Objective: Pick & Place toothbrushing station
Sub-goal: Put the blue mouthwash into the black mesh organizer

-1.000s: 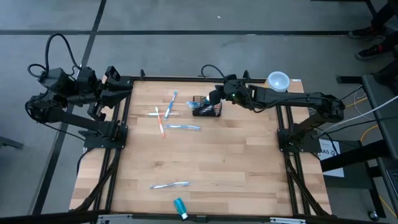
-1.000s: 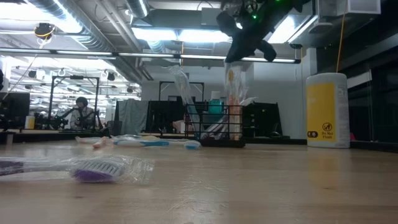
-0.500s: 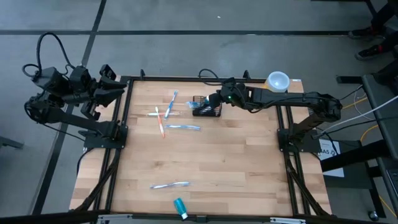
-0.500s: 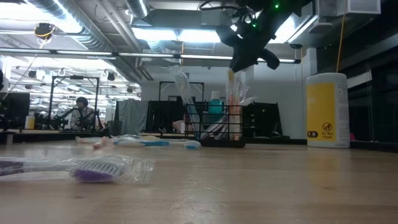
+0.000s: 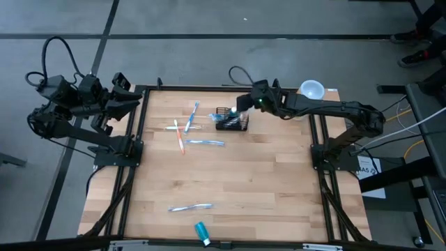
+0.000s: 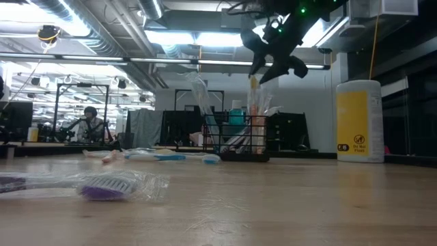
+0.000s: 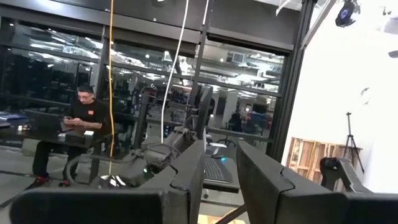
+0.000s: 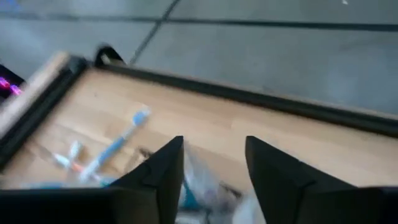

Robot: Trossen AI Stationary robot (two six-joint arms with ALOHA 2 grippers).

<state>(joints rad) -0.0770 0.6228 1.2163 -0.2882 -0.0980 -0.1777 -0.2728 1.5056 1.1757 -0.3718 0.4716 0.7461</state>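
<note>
Black wire-mesh rectangular caddy [image 5: 232,123] sits near the desk's far edge, directly below the right gripper [image 5: 242,104], whose fingers are parted and empty; the left gripper [image 5: 129,97] waits off the far-left corner.

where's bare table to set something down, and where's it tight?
Free: the middle and right side of the table, between the caddy and the wrapped toothbrush near the front. Crowded: far-left area, where loose toothbrushes lie beside the caddy, right gripper above it.

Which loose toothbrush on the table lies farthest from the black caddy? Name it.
The wrapped toothbrush lying alone at the table's near end, beside the teal tube; the others cluster just left of the wire-mesh caddy.
</note>
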